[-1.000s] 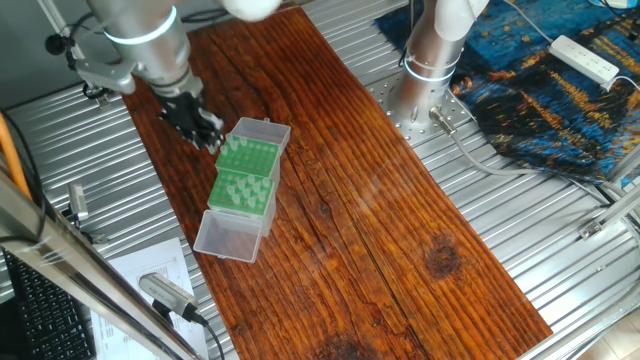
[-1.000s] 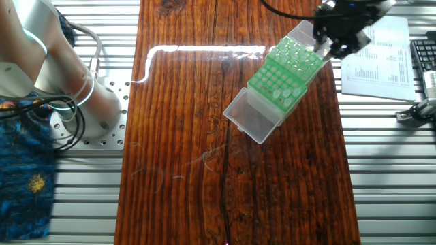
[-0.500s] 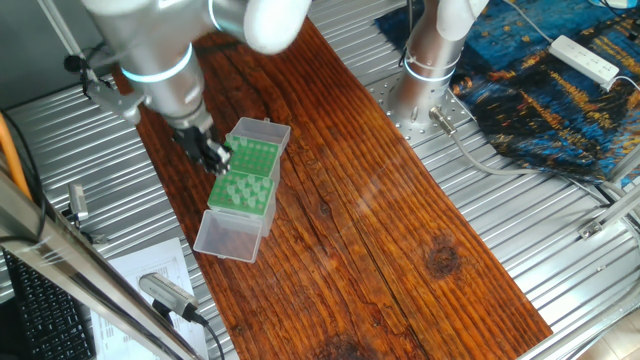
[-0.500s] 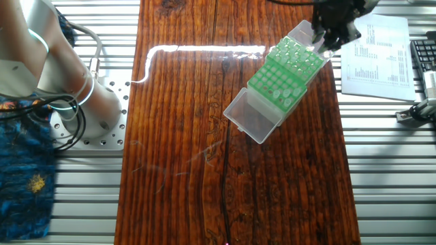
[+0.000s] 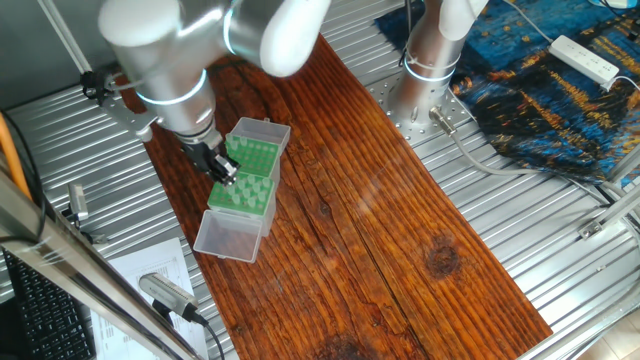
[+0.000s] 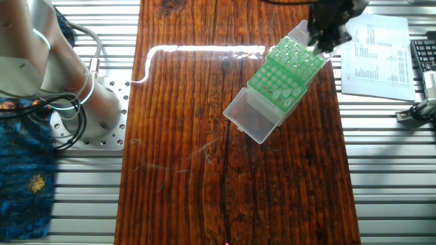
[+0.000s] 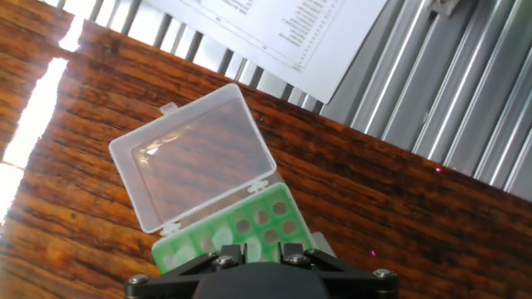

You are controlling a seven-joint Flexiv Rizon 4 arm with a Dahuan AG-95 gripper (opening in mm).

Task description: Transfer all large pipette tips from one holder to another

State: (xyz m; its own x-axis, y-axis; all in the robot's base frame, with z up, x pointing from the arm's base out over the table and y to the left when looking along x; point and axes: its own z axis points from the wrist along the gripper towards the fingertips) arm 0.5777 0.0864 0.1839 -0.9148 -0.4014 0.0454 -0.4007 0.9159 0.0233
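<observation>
Hovering your gripper (image 5: pixel 222 167) over the green rack (image 5: pixel 245 178) on the worktop (image 5: pixel 370 220), you're lining up on the large pipette tips (image 6: pixel 291 52); jaws nearly shut. Descend straight next.

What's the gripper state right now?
Gripper: down at the green rack; nearly shut, with no tip seen between the fingers.

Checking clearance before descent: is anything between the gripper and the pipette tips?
Nothing: both fixed views show the gripper directly over the green rack, with only air above the tips.
</observation>
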